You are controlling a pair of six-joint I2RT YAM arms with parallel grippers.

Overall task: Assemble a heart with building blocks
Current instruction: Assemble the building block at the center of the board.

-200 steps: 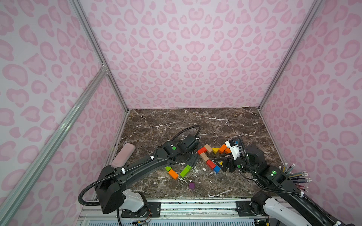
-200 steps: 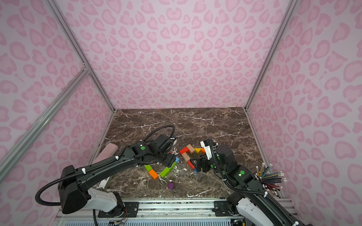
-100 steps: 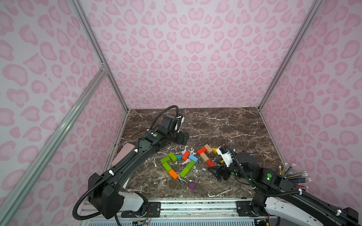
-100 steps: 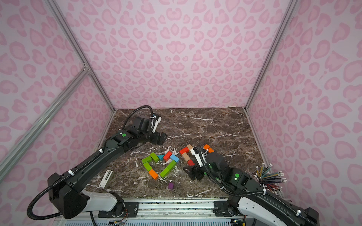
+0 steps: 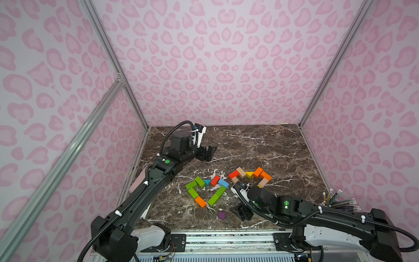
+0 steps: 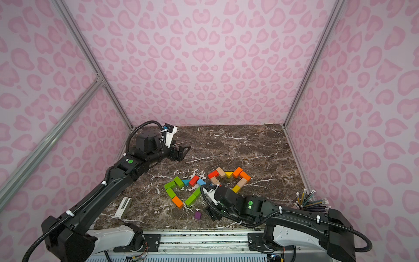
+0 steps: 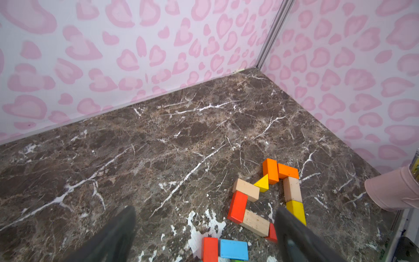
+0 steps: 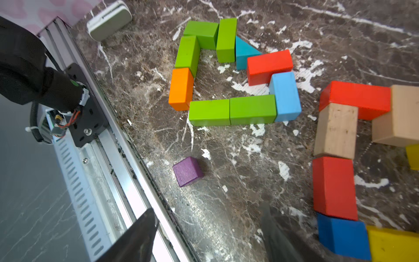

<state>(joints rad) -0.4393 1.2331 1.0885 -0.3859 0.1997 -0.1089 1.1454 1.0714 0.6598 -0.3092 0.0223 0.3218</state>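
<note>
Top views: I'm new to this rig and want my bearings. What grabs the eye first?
The bright building blocks form two loops side by side on the dark marble table. One purple cube lies alone nearer the front rail, beside the open right gripper; the left gripper, also open, hangs nearer the back wall.

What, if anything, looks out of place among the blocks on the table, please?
The purple cube lies alone near the front rail, touching none of the other blocks, which sit grouped in two outlines.
</note>
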